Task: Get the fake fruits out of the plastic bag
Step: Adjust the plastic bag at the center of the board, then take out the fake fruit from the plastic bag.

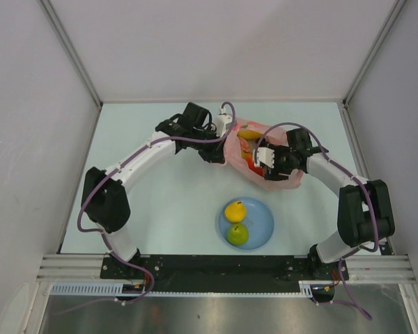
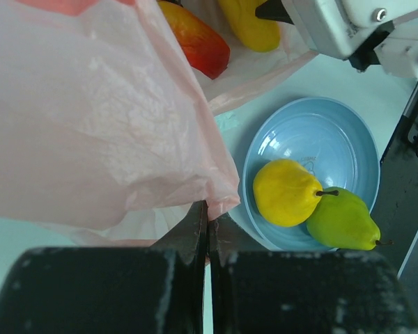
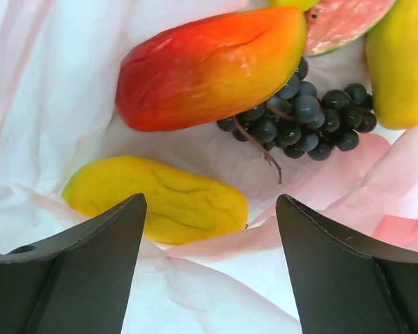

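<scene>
The pink plastic bag [image 1: 279, 177] lies behind the blue plate, its mouth held open. My left gripper [image 2: 209, 211] is shut on the bag's edge [image 2: 90, 118], pinching the thin film between its fingers. My right gripper [image 3: 209, 204] is open inside the bag mouth, with nothing between its fingers. Just ahead of it lies a wrinkled yellow fruit [image 3: 160, 198]. Beyond that are a red-orange fruit [image 3: 209, 66], a dark grape bunch [image 3: 306, 115], a watermelon slice [image 3: 345, 21] and another yellow fruit [image 3: 400, 62]. From above, the right gripper [image 1: 262, 156] covers part of the bag's contents.
A round blue plate [image 1: 261, 216] sits in front of the bag, holding a yellow pear [image 1: 235, 211] and a green pear [image 1: 238, 234]. In the left wrist view the plate [image 2: 334, 139] lies just right of the pinched bag edge. Grey walls enclose the table.
</scene>
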Available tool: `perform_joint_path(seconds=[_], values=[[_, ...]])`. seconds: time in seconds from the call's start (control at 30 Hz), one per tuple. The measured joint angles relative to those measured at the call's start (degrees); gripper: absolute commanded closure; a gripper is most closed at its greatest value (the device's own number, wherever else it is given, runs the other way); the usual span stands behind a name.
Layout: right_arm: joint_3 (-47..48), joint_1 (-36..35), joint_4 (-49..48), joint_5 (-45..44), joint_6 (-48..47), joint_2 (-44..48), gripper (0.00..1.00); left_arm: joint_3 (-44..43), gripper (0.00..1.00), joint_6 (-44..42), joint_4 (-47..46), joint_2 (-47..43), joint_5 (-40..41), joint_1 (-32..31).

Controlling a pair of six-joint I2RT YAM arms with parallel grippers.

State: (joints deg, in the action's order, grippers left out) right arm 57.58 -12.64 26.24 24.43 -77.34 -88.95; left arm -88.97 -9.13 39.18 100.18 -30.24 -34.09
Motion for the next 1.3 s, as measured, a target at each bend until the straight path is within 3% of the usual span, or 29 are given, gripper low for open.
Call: perform_joint_path(seconds=[0.2,0.33,0.5,0.7,0.9,1.17,1.3], values=[[0.4,-1.9,-9.4,-0.1,10.8,-0.5,0.31,-2.4,1.00,0.0,0.1,1.0,-0.3,0.0],[5.9,-5.4,-18.2,0.0,16.2,-5.7,0.34,-3.5,1.00,0.0,0.9,1.2,-0.5,0.0],[12.2,-7.6,-26.9,0.0,17.2,-15.1,0.34,-6.3,1.00,-0.1,2.4,1.2,-1.0,0.2],[19.6,-6.4,-28.2,-0.7,15.5,-25.3,0.32,-9.8,1.00,-1.0,4.4,1.2,-1.5,1.2],[32.5,-4.8,-24.2,-1.1,11.9,-34.5,0.23,-10.9,1.00,-2.0,5.6,1.2,-1.7,3.1],[65.2,-3.5,-2.6,-2.9,5.3,-53.3,0.24,-11.7,0.99,-2.4,5.6,1.8,-1.6,4.6],[66.7,-3.3,3.1,-4.3,2.9,-54.7,0.23,-11.7,0.99,-2.3,5.6,2.3,-1.7,4.6]])
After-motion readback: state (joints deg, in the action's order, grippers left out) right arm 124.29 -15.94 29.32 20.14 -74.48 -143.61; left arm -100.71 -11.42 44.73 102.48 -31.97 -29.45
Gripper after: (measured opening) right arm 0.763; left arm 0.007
